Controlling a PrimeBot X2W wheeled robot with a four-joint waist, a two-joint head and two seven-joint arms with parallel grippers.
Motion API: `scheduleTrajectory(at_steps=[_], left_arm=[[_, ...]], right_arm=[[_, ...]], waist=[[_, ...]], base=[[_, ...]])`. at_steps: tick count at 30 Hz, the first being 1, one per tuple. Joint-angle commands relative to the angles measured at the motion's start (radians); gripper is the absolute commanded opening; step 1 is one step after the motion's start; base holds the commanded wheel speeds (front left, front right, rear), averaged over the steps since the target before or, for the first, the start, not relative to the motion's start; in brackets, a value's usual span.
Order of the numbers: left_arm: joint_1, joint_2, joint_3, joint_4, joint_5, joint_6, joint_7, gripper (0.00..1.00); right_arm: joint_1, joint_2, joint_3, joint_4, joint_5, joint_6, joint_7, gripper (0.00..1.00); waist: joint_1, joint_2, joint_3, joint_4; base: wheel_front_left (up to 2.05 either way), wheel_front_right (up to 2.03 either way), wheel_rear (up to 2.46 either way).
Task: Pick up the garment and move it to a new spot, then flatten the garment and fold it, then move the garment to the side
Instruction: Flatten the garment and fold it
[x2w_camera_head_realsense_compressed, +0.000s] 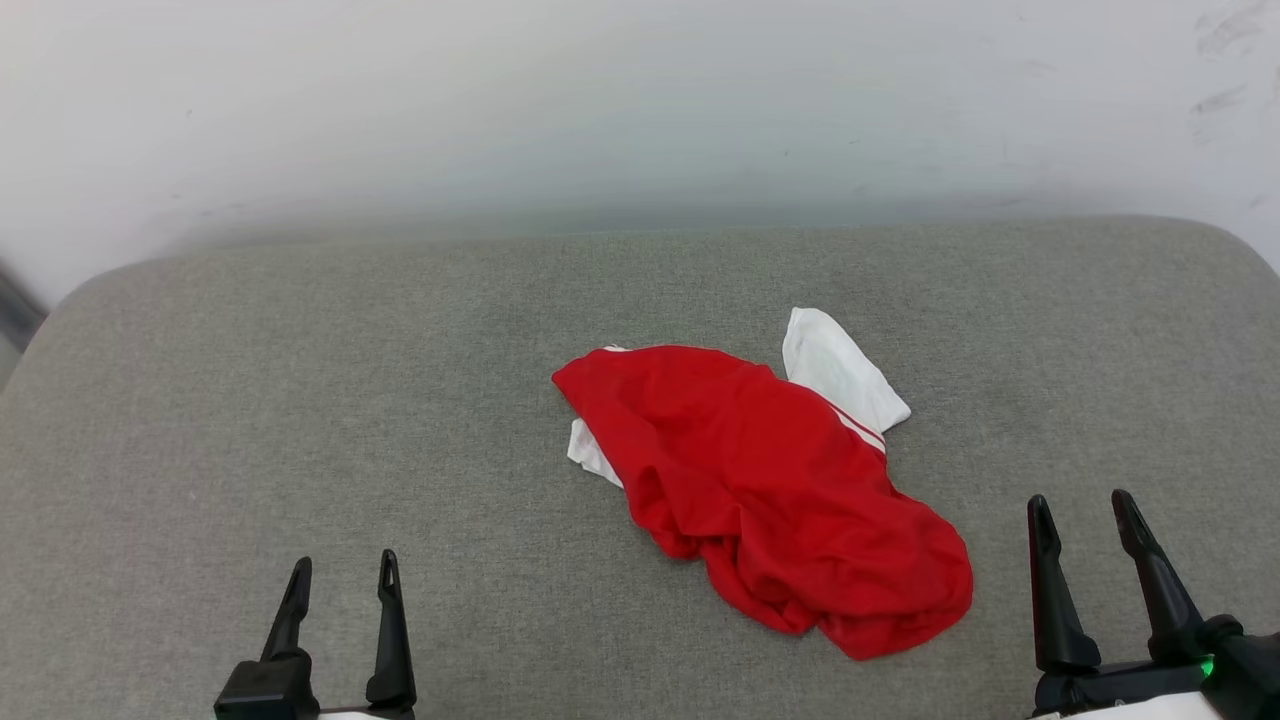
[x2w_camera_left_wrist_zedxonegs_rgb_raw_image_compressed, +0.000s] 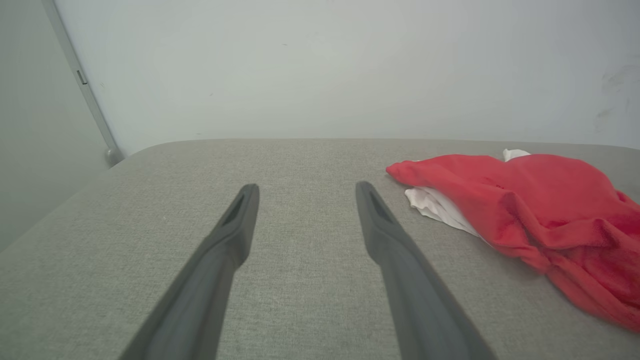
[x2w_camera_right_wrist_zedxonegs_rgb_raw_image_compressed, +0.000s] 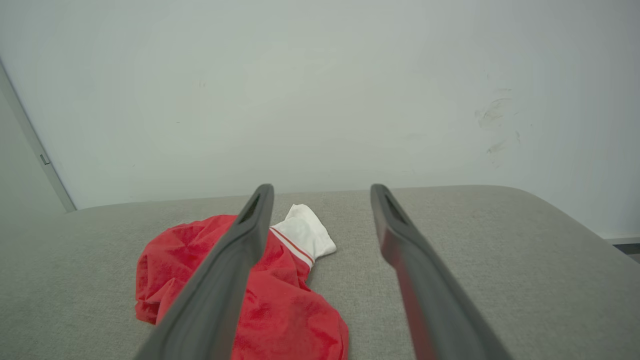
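Observation:
The garment (x2w_camera_head_realsense_compressed: 770, 480) lies crumpled in a red heap right of centre on the grey cushioned surface (x2w_camera_head_realsense_compressed: 300, 400), one white sleeve sticking out at its far right and another peeking from under its left edge; its print is hidden. In the left wrist view the garment (x2w_camera_left_wrist_zedxonegs_rgb_raw_image_compressed: 540, 210) sits to the right of my fingers, and in the right wrist view the garment (x2w_camera_right_wrist_zedxonegs_rgb_raw_image_compressed: 280, 300) lies ahead to the left, partly behind one finger. My left gripper (x2w_camera_head_realsense_compressed: 343, 574) is open near the front edge, well left of the heap. My right gripper (x2w_camera_head_realsense_compressed: 1082, 509) is open just right of it, touching nothing.
A pale wall (x2w_camera_head_realsense_compressed: 640, 100) rises directly behind the cushioned surface. A grey vertical strip (x2w_camera_left_wrist_zedxonegs_rgb_raw_image_compressed: 82, 85) runs down the wall at the far left. The surface's rounded corners (x2w_camera_head_realsense_compressed: 1230, 245) fall away at the back left and back right.

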Motion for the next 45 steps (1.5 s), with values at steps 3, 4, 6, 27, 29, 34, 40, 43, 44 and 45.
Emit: scheduleTrajectory(at_steps=[3,4,6,27,29,34,40,43,44,45], left_arm=[[-0.006,-0.003,0.008,0.007,0.008,-0.011,-0.002,1.00],[-0.011,-0.003,0.009,0.009,0.008,-0.014,-0.002,1.00],[-0.023,-0.003,0.013,0.016,0.006,-0.020,-0.002,1.00],[-0.584,0.145,-0.048,0.201,0.020,-0.168,0.077,1.00],[-0.670,0.158,-0.069,0.215,-0.003,-0.172,0.113,1.00],[-0.889,0.251,-0.266,0.280,-0.127,-0.178,0.334,1.00],[-1.044,0.360,-0.535,0.307,-0.379,-0.178,0.651,1.00],[-1.104,0.413,-0.651,0.301,-0.475,-0.178,0.773,1.00],[-1.121,0.427,-0.692,0.298,-0.508,-0.178,0.813,1.00],[-1.140,0.438,-0.732,0.295,-0.544,-0.178,0.853,1.00]], right_arm=[[0.008,0.001,0.000,0.002,0.008,0.000,-0.002,1.00],[0.007,0.001,0.000,0.002,0.008,0.000,-0.002,1.00],[0.005,0.001,0.001,0.001,0.008,0.000,-0.002,1.00],[-0.081,0.001,0.009,-0.032,-0.013,0.000,-0.002,1.00],[-0.095,0.001,0.010,-0.033,-0.012,0.000,-0.002,1.00],[-0.128,0.001,0.011,-0.037,-0.003,0.000,-0.002,1.00],[-0.157,0.001,0.014,-0.038,-0.002,0.000,-0.002,1.00],[-0.173,0.001,0.016,-0.041,-0.001,0.000,-0.002,1.00],[-0.180,0.001,0.018,-0.042,-0.001,0.000,-0.002,1.00],[-0.184,0.001,0.018,-0.044,-0.001,0.000,-0.002,1.00]], waist=[[0.0000,0.0000,0.000,-0.001],[0.0000,0.0000,0.000,-0.001],[0.0000,0.0000,0.001,-0.001],[0.0000,0.0000,0.138,-0.012],[0.0000,0.0000,0.161,-0.017],[0.0000,0.0000,0.224,-0.027],[0.0000,0.0000,0.261,-0.033],[0.0000,0.0000,0.280,-0.040],[0.0000,0.0000,0.288,-0.043],[0.0000,0.0000,0.295,-0.046]], base=[[0.00,0.00,0.00],[0.00,0.00,0.00],[0.00,0.00,0.00],[0.00,0.00,0.00],[0.00,0.00,0.00],[0.00,0.00,0.00],[0.00,0.00,0.00],[0.00,0.00,0.00],[0.00,0.00,0.00],[0.00,0.00,0.00]])
